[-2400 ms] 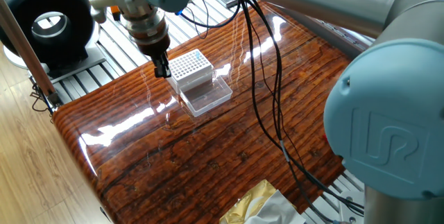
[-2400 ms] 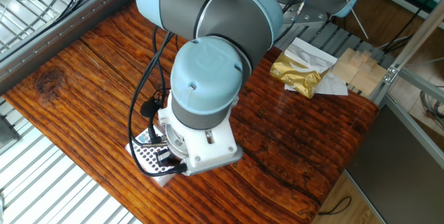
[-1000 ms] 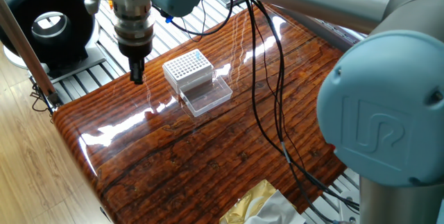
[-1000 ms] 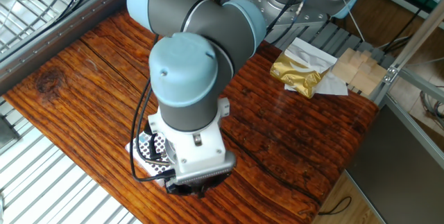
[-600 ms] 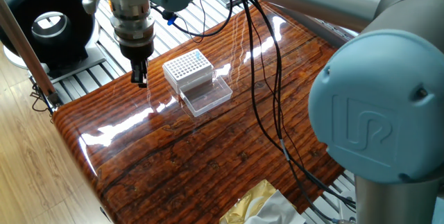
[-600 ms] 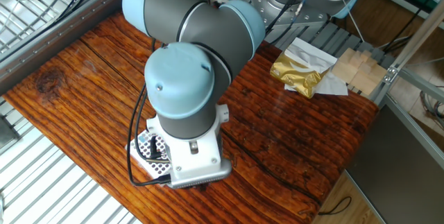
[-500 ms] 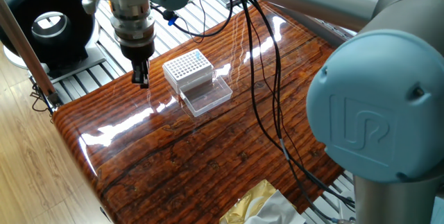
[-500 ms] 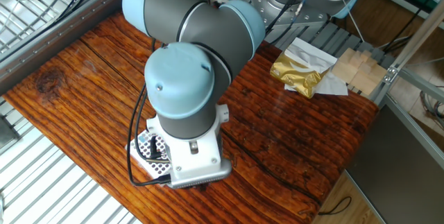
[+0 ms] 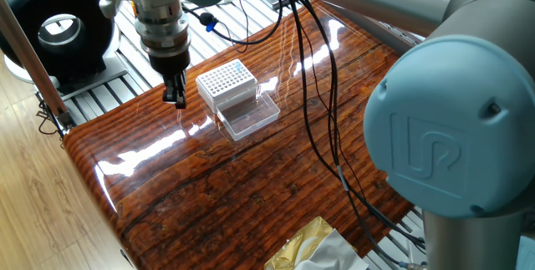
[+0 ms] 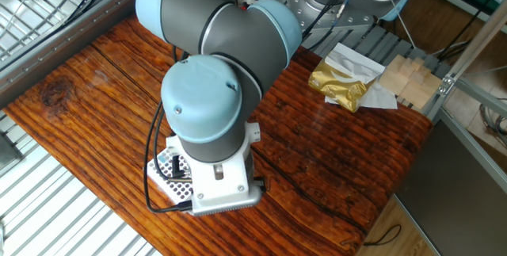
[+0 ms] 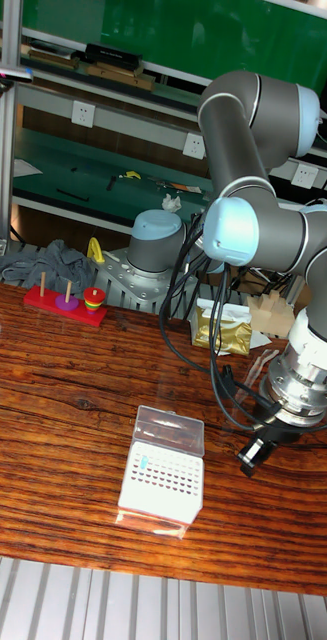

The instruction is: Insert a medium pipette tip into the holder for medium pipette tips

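From the tall fixed view the gripper point(image 11: 251, 455) hangs beside the holder point(image 11: 163, 481) near the table's point(image 11: 53, 400) edge, while the other fixed view's arm hides it; its jaws are closed.

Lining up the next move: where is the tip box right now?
In one fixed view the tip box stands near the table's far edge, lid open, just right of the gripper.

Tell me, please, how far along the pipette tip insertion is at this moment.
Done: the holder for medium pipette tips sits with its lid open. In hand: the gripper hovers beside the holder; whether it carries a tip is too small to tell. Left: moving over the grid and inserting.
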Robot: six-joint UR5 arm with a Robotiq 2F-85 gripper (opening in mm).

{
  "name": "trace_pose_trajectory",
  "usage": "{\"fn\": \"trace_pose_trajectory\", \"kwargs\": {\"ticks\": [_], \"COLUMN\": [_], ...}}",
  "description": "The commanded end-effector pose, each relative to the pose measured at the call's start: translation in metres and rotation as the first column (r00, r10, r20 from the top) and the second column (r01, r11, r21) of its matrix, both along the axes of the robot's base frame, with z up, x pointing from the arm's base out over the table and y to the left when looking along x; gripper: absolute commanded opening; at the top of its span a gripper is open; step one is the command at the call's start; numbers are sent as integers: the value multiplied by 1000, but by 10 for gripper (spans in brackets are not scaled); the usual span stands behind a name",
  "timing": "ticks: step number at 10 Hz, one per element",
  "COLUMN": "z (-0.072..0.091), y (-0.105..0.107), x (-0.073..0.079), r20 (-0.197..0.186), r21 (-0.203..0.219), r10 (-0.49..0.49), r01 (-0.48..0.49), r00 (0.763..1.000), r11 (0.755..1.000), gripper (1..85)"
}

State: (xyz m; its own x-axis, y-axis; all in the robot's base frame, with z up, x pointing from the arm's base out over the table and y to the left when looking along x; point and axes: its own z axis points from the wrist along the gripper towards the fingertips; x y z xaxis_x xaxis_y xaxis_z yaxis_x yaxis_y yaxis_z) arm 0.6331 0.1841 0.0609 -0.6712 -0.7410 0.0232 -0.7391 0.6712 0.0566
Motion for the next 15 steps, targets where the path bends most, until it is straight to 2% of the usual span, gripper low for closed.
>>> {"fn": "trace_pose_trajectory", "kwargs": {"ticks": [1, 3, 6, 8, 10, 12, 13, 15], "z": [1, 1, 0, 1, 1, 0, -1, -2], "y": [-1, 0, -2, -6, -12, -9, -5, -4], "x": [-6, -10, -10, -14, -13, -7, -5, -4], "r20": [-28, -43, -46, -64, -55, -33, -33, -36], "r21": [-3, 3, 0, -20, -40, -24, -10, -14], "r10": [-12, -19, -31, -69, -76, -84, -102, -126], "r01": [12, 19, 31, 68, 74, 84, 102, 126], "r00": [1000, 999, 998, 996, 996, 996, 994, 991], "r11": [1000, 1000, 1000, 998, 996, 996, 995, 992], "gripper": [10, 10, 10, 10, 10, 10, 10, 10]}}
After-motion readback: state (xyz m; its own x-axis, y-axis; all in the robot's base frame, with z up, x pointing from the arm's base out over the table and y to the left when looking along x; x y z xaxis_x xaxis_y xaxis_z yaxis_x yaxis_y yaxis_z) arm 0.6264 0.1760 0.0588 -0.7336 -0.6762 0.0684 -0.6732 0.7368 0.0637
